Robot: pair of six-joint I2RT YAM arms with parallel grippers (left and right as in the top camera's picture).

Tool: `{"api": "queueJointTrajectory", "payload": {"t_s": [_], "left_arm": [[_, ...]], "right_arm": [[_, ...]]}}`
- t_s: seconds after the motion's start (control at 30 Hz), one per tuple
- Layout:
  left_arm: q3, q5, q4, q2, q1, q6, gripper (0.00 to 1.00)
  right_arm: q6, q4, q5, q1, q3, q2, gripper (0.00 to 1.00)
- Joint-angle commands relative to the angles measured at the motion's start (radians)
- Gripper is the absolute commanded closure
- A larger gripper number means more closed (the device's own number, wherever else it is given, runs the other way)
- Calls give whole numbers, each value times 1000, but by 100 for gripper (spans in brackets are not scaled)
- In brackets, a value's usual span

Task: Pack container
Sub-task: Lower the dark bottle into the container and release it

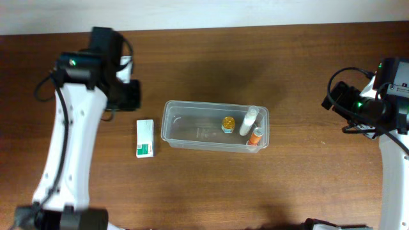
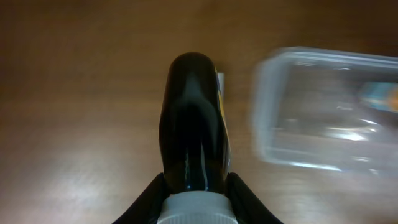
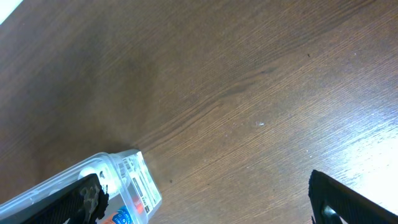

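Grips a dark bottle [image 2: 191,124] with a pale cap in the left end effector [image 2: 194,190], pinched near the cap end, probably to carry it lengthwise toward the container [image 1: 192,128]. Finds that container at the middle of the tabletop [image 1: 307,185], with a yellow-capped jar [image 1: 228,123], a white bottle [image 1: 248,121] and an orange bottle [image 1: 256,135] crowded into its right end, leaving the left end free, likely for further items. Notes a white-and-green box [image 1: 146,138] just beside its left wall. Spreads the right end effector [image 3: 205,202] wide and empty, off past the container's right end. Cannot make out the held bottle from overhead, hidden under the arm; reveals it only through the left wrist view.
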Motion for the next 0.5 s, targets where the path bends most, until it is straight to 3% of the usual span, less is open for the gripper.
{"api": "queueJointTrajectory", "payload": {"t_s": [0.0, 0.23, 0.47], "left_arm": [[7, 82, 40, -21, -139, 0, 78], [-19, 82, 180, 33, -416, -15, 79], [-20, 82, 210, 166, -573, -24, 79]], "right_arm": [[8, 0, -2, -6, 6, 2, 2], [8, 0, -2, -6, 6, 2, 2], [8, 0, -2, -6, 6, 2, 2]]}}
